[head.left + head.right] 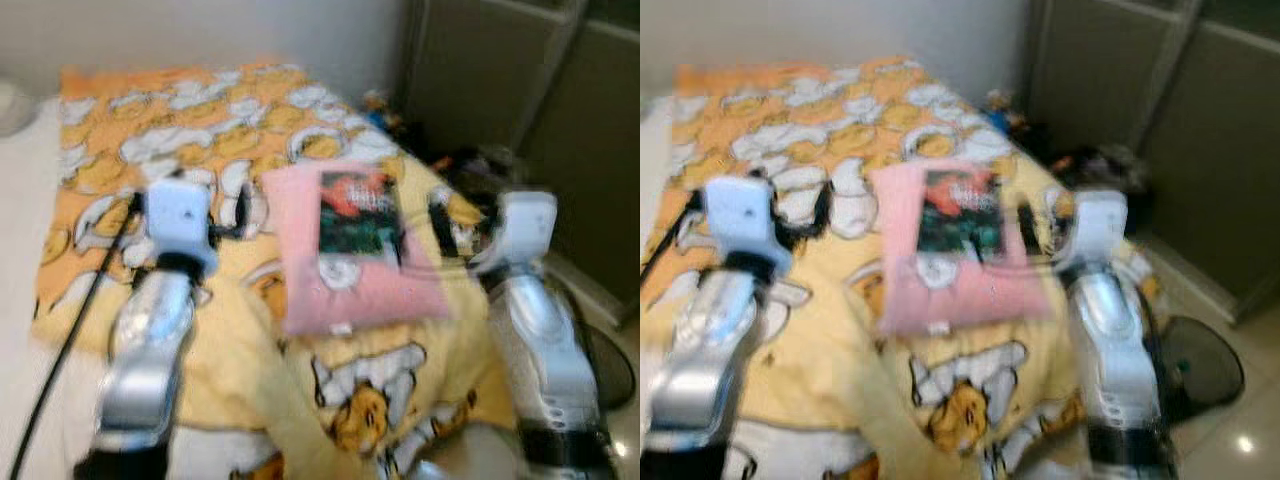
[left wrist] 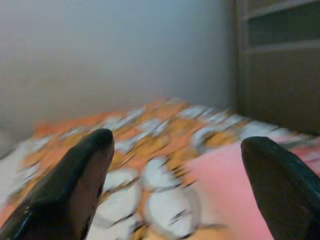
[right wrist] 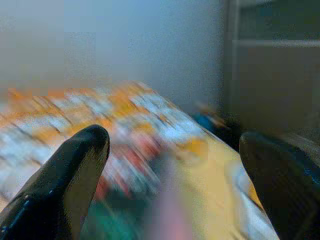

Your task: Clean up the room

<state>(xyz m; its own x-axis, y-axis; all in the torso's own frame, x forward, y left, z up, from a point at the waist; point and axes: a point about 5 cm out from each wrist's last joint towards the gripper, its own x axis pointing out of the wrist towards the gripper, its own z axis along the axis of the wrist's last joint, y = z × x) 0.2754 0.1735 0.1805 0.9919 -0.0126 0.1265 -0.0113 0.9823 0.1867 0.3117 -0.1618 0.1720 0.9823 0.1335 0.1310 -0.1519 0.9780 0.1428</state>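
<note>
One pink pillow point(image 1: 345, 262) lies in the middle of a bed point(image 1: 110, 130), slightly right of centre. On its far half rests one book point(image 1: 358, 212) with a dark green and red cover, touching the pillow and sitting a little askew. Both lie on one yellow and orange blanket point(image 1: 200, 110) printed with white and orange cartoon animals, which covers all but the left side of the bed and drapes over its near edge.

Two silver arms reach forward over the near part of the blanket. The left pincer point(image 2: 180, 185) hovers to the left of the pillow, its two black fingers point(image 2: 70, 185) spread wide with nothing between them; past them the blanket and the pink edge of the pillow are visible. The right pincer point(image 3: 175, 185) hovers just to the right of the pillow, its two fingers point(image 3: 60, 185) also wide apart and holding nothing, pointing over the book and blanket.

One black cable point(image 1: 70, 340) runs along the left arm toward the near left. At the far right of the bed, small dark cluttered items point(image 1: 470, 160) sit on the floor against tall grey cabinet doors point(image 1: 500, 80). A pale wall point(image 1: 200, 30) stands behind the bed. All views are blurred.
</note>
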